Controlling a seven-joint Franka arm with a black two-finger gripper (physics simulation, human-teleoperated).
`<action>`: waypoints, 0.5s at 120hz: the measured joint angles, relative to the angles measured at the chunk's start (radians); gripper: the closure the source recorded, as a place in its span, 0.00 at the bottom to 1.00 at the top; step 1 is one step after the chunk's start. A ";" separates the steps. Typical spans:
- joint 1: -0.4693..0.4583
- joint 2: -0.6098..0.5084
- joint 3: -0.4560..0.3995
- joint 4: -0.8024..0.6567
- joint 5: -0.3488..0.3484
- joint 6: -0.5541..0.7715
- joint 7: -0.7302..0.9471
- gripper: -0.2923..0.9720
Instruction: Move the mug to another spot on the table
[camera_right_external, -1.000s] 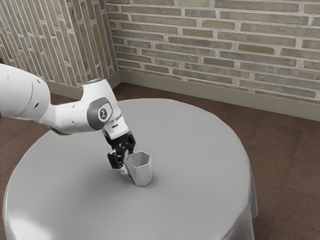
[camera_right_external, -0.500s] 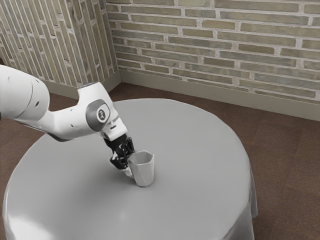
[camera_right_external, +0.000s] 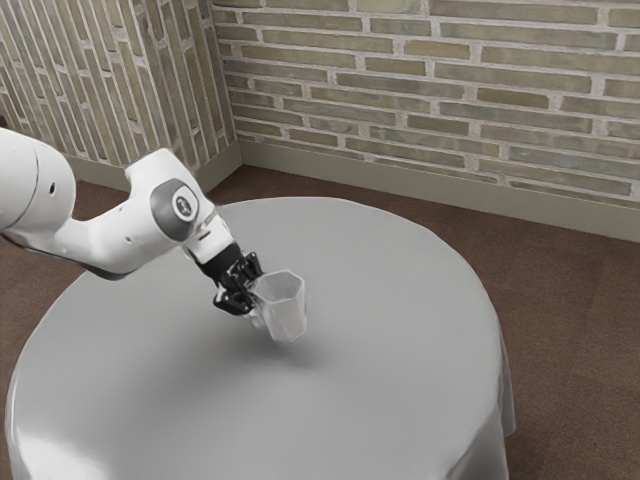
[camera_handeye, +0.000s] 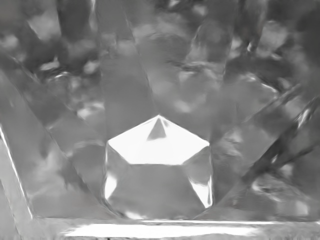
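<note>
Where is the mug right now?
The mug hangs tilted just above the table, toward the exterior view's left, with the gripper holding its side.

Exterior camera sits high beside the arm (camera_right_external: 110, 235), looking down across the round table (camera_right_external: 420, 340) toward the brick wall (camera_right_external: 430, 90) at twelve o'clock; arm enters from nine. Wrist camera, on the arm's end, stares point-blank into the mug (camera_handeye: 157, 150). Both views share that mug (camera_right_external: 283, 305).

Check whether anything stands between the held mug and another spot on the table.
Nothing visible does. The gripper holds the faceted mug tilted above the round table, and no other object shows on the grey cloth around it.
</note>
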 joint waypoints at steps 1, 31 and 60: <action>0.003 0.000 0.000 -0.001 0.000 0.000 0.005 0.69; 0.079 -0.008 0.004 -0.005 0.002 -0.005 0.124 0.72; 0.151 -0.015 0.005 -0.003 0.002 -0.008 0.208 0.72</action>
